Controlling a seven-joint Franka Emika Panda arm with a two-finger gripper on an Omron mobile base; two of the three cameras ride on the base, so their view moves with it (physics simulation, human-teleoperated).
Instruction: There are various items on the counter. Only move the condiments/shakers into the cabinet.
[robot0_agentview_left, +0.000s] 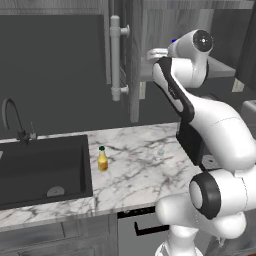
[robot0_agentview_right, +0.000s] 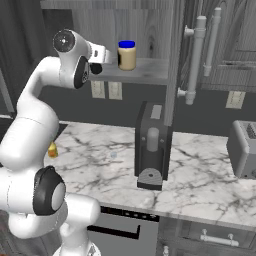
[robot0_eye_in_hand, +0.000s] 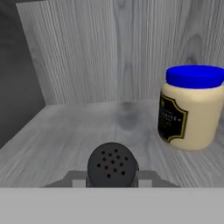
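We counted one jar (robot0_eye_in_hand: 190, 107) on the cabinet (robot0_agentview_right: 145, 70) shelf, one bottle (robot0_agentview_left: 102, 159) on the counter (robot0_agentview_left: 145, 165), and the gripper (robot0_eye_in_hand: 112, 177) pinching one shaker (robot0_eye_in_hand: 112, 165).

I count three condiment containers: one cream-coloured jar with a blue lid (robot0_eye_in_hand: 191, 107) on the grey cabinet shelf (robot0_eye_in_hand: 65, 131), one small black shaker with a perforated top (robot0_eye_in_hand: 112, 165) between my two fingers, and one small yellow bottle with a green cap (robot0_agentview_left: 102, 159) on the white marble table (robot0_agentview_left: 145, 165). There is one grey toaster (robot0_agentview_right: 151, 146), one dark sink (robot0_agentview_left: 42, 170) with one curved faucet (robot0_agentview_left: 14, 120), and several pale cylindrical bar handles (robot0_agentview_right: 195, 60).
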